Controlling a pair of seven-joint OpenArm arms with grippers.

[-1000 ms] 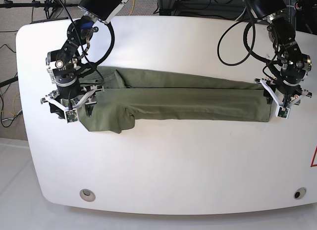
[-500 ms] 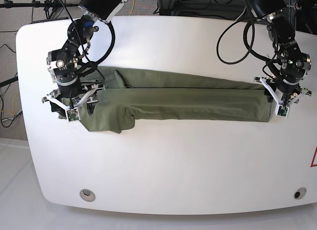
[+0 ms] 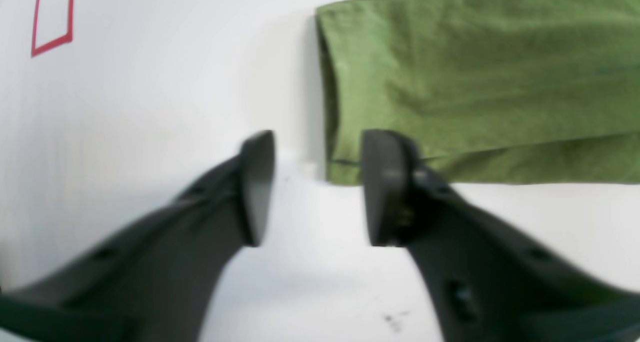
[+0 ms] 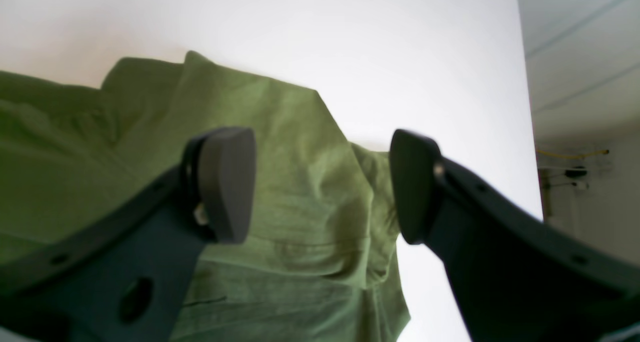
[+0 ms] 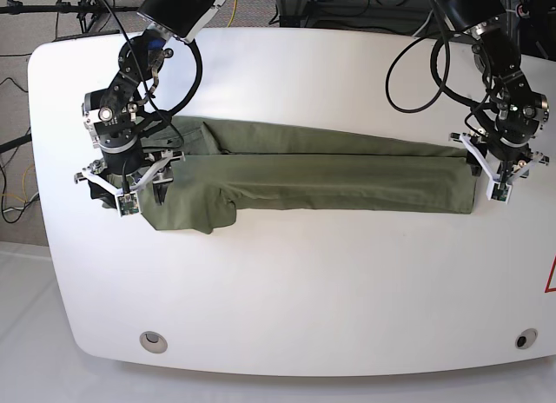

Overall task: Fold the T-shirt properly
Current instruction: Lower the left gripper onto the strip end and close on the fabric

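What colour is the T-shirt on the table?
Plain olive green T-shirt, clearest in the base view.

A white counter with rounded corners carries a red outline mark near one edge; black cables lie behind it.

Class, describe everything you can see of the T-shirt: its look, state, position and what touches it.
The T-shirt is plain olive-green, soft woven-looking cloth, folded lengthwise into a long narrow band lying flat across the white table. One end is squared off; the other is wider and rumpled, with a sleeve flap sticking out toward the front. The left gripper hovers at the squared corner, jaws open; the right gripper stands over the rumpled end, jaws open. Neither visibly grips the cloth.
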